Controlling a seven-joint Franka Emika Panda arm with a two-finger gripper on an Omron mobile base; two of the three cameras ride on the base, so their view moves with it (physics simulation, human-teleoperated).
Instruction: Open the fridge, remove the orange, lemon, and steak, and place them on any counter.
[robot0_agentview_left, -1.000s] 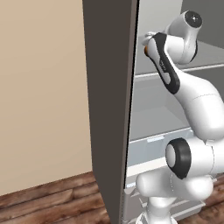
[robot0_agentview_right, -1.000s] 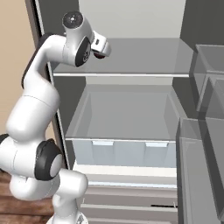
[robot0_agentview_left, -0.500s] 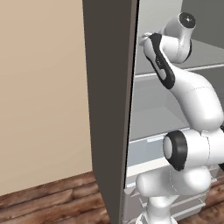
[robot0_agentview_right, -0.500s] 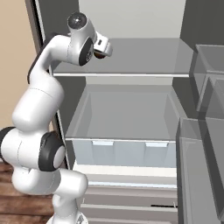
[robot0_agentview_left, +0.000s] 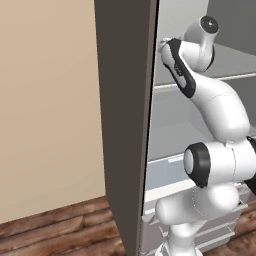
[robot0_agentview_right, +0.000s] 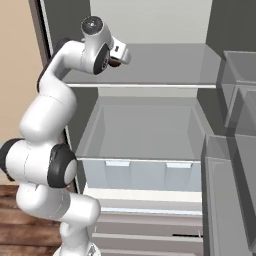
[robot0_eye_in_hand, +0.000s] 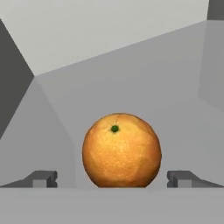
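The tall grey stainless-steel fridge (robot0_agentview_right: 150, 65) stands open, its door swung out to the right and seen with its clear bins in the right base view, so that the pale grey shelved interior is exposed to the arm. The white arm reaches up and in over the upper shelf (robot0_agentview_right: 165, 67); its hand hangs just above the near left part of that shelf in the right base view, with a small dark rounded shape showing just past the hand.

In the hand view the round, dark-orange fruit with a small green stem dimple, the orange (robot0_eye_in_hand: 121, 151), rests on the pale shelf floor directly ahead. The two-finger gripper (robot0_eye_in_hand: 113, 179) is spread wide and holds nothing: one dark fingertip (robot0_eye_in_hand: 41, 178) stands to the left of the fruit and the other to the right, each clear of the peel with shelf visible between. The orange sits centred in this gap, which suggests the hand has been aligned so that the fingers can straddle the widest part of the fruit.

Judged from this arrangement, the door-opening step is done and the approach to the first food item is in hand; closing calls for a slight further advance, since a round fruit gripped off-centre may roll away. The lower clear drawer (robot0_agentview_right: 145, 150) appears empty.
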